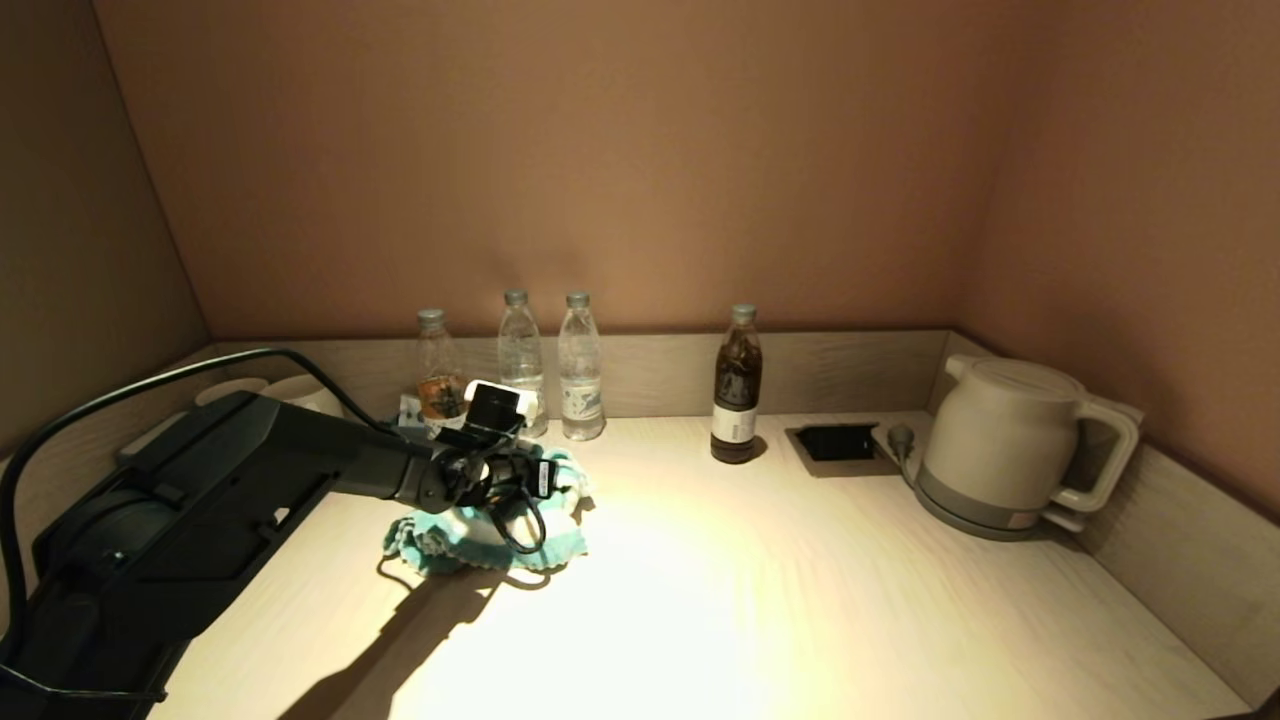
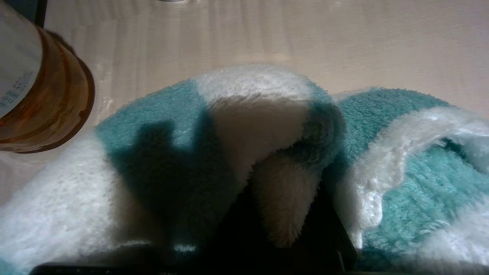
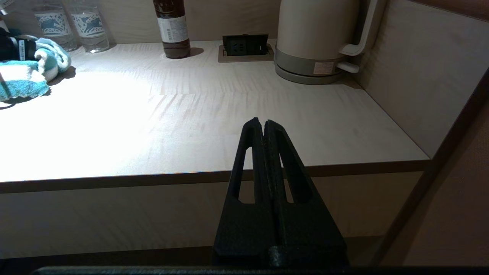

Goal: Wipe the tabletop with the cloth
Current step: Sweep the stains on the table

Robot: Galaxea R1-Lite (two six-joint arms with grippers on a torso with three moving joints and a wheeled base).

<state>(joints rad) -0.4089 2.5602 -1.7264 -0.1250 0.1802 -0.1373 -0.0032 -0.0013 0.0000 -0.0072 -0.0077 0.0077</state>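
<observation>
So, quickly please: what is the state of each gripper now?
Left gripper: closed on the cloth.
Right gripper: closed, holding nothing.

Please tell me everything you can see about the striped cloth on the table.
The cloth is soft, fluffy terry with wide teal and white stripes and a scalloped white edge. It lies bunched and folded on the pale wooden tabletop, left of centre, just in front of the bottles. The left claw presses into it from above, with a fold pushed up between its fingers.
</observation>
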